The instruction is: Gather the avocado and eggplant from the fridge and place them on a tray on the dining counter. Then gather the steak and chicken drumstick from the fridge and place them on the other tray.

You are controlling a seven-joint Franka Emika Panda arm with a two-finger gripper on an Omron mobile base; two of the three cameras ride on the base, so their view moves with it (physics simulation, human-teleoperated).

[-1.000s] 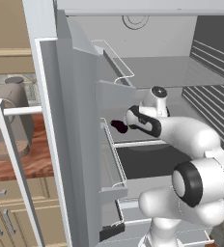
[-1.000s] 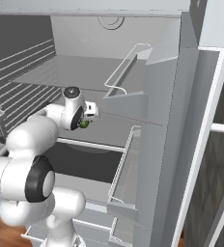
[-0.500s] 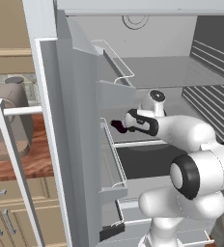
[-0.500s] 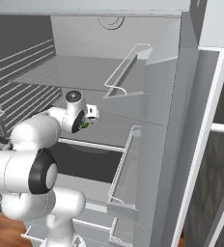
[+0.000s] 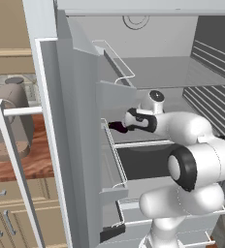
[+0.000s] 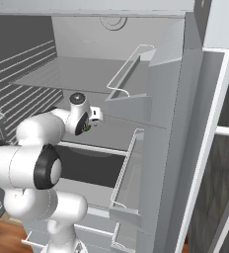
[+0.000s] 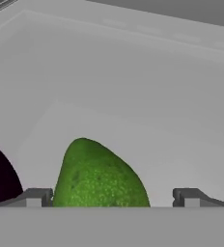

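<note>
In the left base view the white arm rises from the lower right and reaches into the open fridge (image 5: 182, 72), its hand stretched level over a middle shelf (image 5: 148, 140). The gripper (image 5: 125, 125) points toward the left, near the inner edge of the open fridge door (image 5: 80, 145). Just at its tip lies the eggplant (image 5: 116, 127) — a dark purple shape on the shelf, partly hidden by the hand. Beyond the door, a grey appliance (image 5: 10, 121) stands on a wooden counter (image 5: 22, 169).

In the right base view the arm comes up from the lower left and the hand reaches in above the same shelf. The gripper (image 6: 91, 123) sits low at the wrist, and a small patch of green — the avocado (image 6: 88, 128) — shows right at it. From here the jaws cannot be made out. The door's wire-railed bins (image 6: 129, 74) stand to the right.

In the hand view the avocado (image 7: 97, 178) lies close in front, between the two dark fingertips (image 7: 36, 197), nearer the one at the left of the picture. The jaws stand wide apart and grip nothing. The avocado rests on the pale shelf floor, and the eggplant (image 7: 0, 178) shows as a dark curve at the left edge, just beside it.
</note>
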